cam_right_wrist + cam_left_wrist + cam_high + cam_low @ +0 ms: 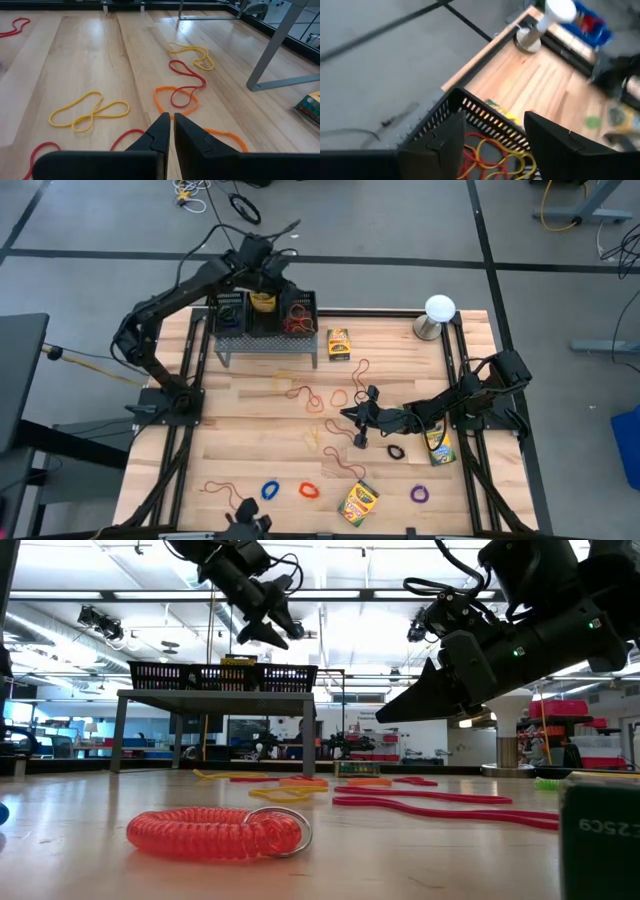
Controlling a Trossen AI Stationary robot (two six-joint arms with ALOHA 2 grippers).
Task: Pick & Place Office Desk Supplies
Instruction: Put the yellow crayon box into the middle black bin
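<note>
My left gripper (277,272) hangs open over the black mesh organizer (265,315) at the table's far side. In the left wrist view its fingers (440,145) stand above the right compartment, where red and yellow rubber bands (490,155) lie. The middle compartment holds a yellow crayon box (262,302). My right gripper (170,125) is shut and empty just above the table's middle, its tips over an orange band (175,100). Loose bands lie around it: yellow (87,112), red (187,75). More crayon boxes (339,343) (358,500) (438,445) lie flat on the table.
The organizer sits on a grey metal stand (265,352). A white ball on a metal base (438,308) stands at the far right corner. Blue (268,490), red coiled (215,832), purple (420,493) and black (396,450) loops lie toward the near edge.
</note>
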